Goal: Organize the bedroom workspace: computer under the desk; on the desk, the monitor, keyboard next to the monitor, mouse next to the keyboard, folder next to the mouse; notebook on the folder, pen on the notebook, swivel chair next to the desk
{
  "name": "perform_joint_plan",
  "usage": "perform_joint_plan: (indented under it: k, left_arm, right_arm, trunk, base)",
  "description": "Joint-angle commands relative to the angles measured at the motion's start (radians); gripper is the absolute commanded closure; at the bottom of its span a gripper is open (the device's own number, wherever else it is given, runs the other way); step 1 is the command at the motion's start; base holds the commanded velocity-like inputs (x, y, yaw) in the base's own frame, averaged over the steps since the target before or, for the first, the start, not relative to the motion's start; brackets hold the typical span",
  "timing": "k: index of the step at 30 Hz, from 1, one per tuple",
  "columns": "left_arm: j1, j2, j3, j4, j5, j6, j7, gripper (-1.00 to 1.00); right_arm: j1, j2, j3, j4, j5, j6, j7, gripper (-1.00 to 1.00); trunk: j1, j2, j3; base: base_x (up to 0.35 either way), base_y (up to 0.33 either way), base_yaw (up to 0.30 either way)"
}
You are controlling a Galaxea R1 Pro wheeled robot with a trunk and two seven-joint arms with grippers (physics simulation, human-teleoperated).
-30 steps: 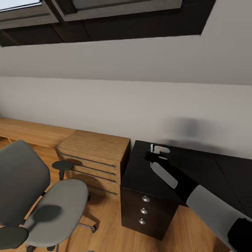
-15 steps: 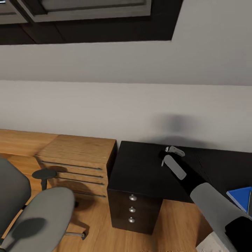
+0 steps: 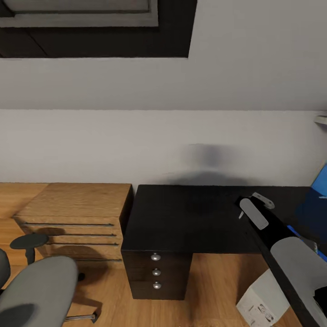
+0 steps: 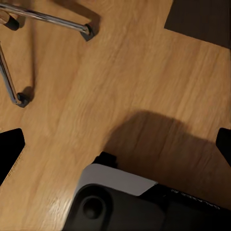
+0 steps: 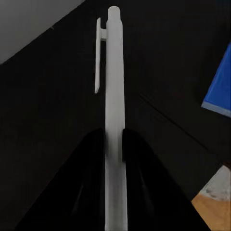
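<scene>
While the left gripper (image 4: 115,144) hangs over bare floor, the right gripper (image 5: 114,139) carries the pen (image 5: 113,110) above the desk (image 3: 190,218).

Leftmost, the swivel chair (image 3: 36,290) stands beside an oak drawer unit (image 3: 77,213). Left fingers (image 4: 9,149) spread wide apart; right fingers clamp the pen. The blue folder (image 3: 313,213) lies at the desk's right end, with the computer (image 3: 263,302) on the floor below.

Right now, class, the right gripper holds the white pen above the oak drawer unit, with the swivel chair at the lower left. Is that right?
Not quite. The right gripper does hold the white pen, but above the black desk, not the oak drawer unit, as the right wrist and head views show. The swivel chair is at the lower left.
</scene>
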Motion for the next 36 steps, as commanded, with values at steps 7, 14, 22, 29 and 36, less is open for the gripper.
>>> perform_joint_plan:
  k: [7, 14, 22, 29, 36]
  left_arm:
    - [-0.001, 0.001, -0.019, 0.101, -0.021, -0.014, 0.003, -1.00]
    - [-0.001, -0.009, -0.153, 0.173, -0.027, -0.110, 0.003, -1.00]
    - [-0.001, -0.012, -0.200, 0.216, -0.026, -0.182, 0.003, -1.00]
    - [-0.001, -0.013, -0.201, 0.217, -0.025, -0.185, 0.003, -1.00]
    - [-0.001, -0.014, -0.202, 0.217, -0.025, -0.185, 0.003, -1.00]
  right_arm:
    - [0.000, -0.028, 0.004, 0.102, -0.001, 0.006, 0.039, 1.00]
    - [0.000, -0.024, 0.005, 0.162, -0.003, 0.001, 0.139, 1.00]
    - [0.000, -0.021, 0.013, 0.221, 0.010, -0.004, 0.143, 1.00]
    - [0.000, -0.002, 0.013, 0.225, 0.079, -0.004, 0.142, 1.00]
    - [0.000, 0.009, 0.015, 0.225, 0.094, -0.004, 0.143, 1.00]
  trunk:
    - [-0.019, 0.034, 0.014]
    - [-0.019, 0.034, 0.014]
    - [-0.019, 0.034, 0.014]
    - [-0.019, 0.034, 0.014]
    - [-0.019, 0.034, 0.014]
  base:
    - [0.000, 0.000, -0.298]
    - [0.000, 0.000, -0.297]
    - [0.000, 0.000, -0.296]
    - [0.000, 0.000, -0.296]
    - [0.000, 0.000, -0.296]
